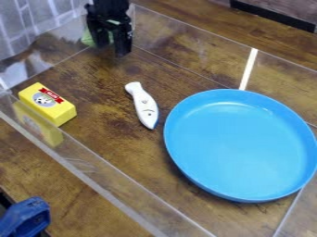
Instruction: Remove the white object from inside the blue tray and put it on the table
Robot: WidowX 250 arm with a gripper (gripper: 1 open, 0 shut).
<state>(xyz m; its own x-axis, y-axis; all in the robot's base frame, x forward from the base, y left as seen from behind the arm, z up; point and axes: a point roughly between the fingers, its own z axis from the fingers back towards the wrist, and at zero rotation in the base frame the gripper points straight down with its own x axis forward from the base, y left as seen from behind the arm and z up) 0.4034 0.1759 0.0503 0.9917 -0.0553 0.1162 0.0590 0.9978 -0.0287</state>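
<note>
Table (186, 56) | white object (141, 103) x1 | blue tray (242, 143) x1 | yellow box (44, 104) x1

White object (143, 103) on table (111, 157) — left of tray (291, 130).

One white object (141, 103), one blue tray (240, 145), one yellow box (44, 103), one green toy (92, 38).

Arm end all black, boxy wrist w/ two short black fingers on claw (110, 44)
</note>
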